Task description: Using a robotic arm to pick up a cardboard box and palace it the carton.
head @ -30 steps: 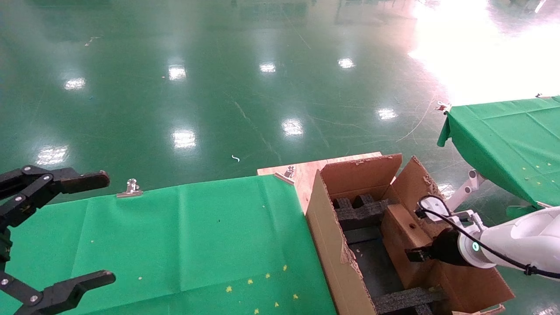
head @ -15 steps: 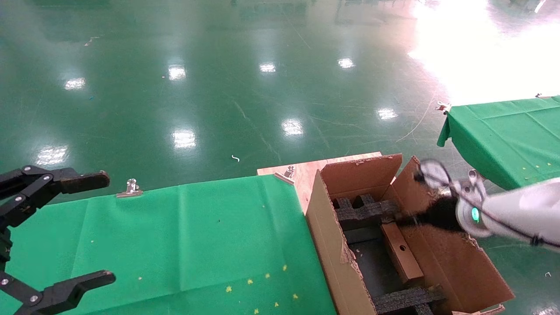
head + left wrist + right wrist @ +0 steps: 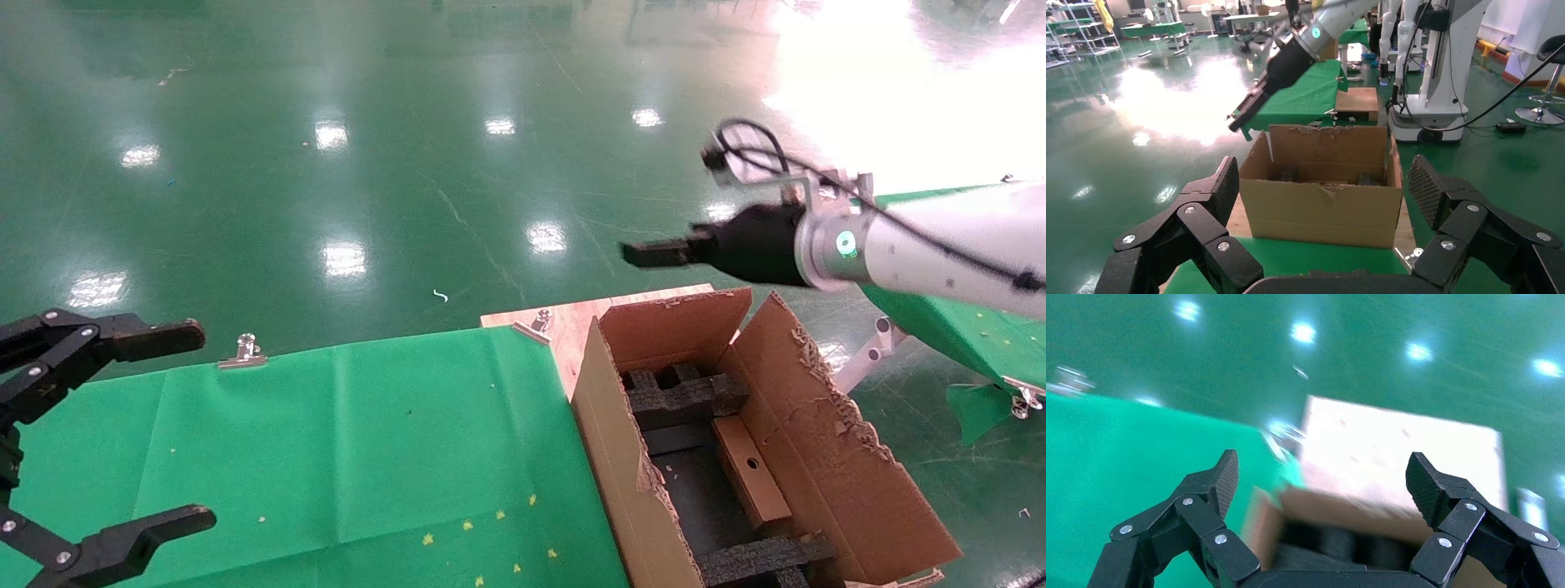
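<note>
The cardboard box (image 3: 750, 472) lies in the carton (image 3: 621, 457), in plain view between foam blocks (image 3: 682, 396). My right gripper (image 3: 645, 254) hangs above, spread wide and empty; my left gripper (image 3: 176, 425), cut off at the edge, gapes wide too.

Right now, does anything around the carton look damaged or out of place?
The carton's flap edges are ragged and torn. Inside, the cardboard box lies flat between black foam blocks, not askew.

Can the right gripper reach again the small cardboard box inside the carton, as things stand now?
Probably yes. The right gripper hangs open above the carton, whose flaps stand open, and the cardboard box lies uncovered between the foam blocks.
</note>
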You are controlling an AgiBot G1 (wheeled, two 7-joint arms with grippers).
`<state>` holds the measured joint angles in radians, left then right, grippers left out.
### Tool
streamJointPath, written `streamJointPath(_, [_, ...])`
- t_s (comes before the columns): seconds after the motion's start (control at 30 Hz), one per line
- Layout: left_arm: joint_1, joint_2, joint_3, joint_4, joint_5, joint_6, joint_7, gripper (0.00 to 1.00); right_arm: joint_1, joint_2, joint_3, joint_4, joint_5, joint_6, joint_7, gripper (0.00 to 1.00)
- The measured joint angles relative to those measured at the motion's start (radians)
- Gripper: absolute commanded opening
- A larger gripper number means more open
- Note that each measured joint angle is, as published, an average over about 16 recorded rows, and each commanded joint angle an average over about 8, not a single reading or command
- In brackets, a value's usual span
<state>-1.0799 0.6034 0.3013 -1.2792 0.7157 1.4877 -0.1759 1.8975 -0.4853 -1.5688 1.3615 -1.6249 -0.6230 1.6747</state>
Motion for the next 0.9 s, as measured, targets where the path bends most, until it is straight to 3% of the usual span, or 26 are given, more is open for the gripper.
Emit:
streamJointPath(0.17, [0.000,0.000,0.000,0.000,0.000,0.000,0.000,1.00,0.029,-0.001,0.050,0.004,0.186,-0.031,-0.127,1.00])
streamJointPath(0.3, [0.000,0.000,0.000,0.000,0.000,0.000,0.000,1.00,0.038,0.002,0.074,0.005,0.275,-0.054,-0.189,1.00])
streamJointPath(0.63, [0.000,0.000,0.000,0.001,-0.001,-0.001,0.000,1.00,0.003,-0.002,0.134,0.001,0.328,-0.101,-0.257,1.00])
streamJointPath(0.9, [0.000,0.000,0.001,0.001,-0.001,-0.001,0.001,1.00,-0.091,-0.016,0.264,-0.008,0.389,-0.187,-0.395,1.00])
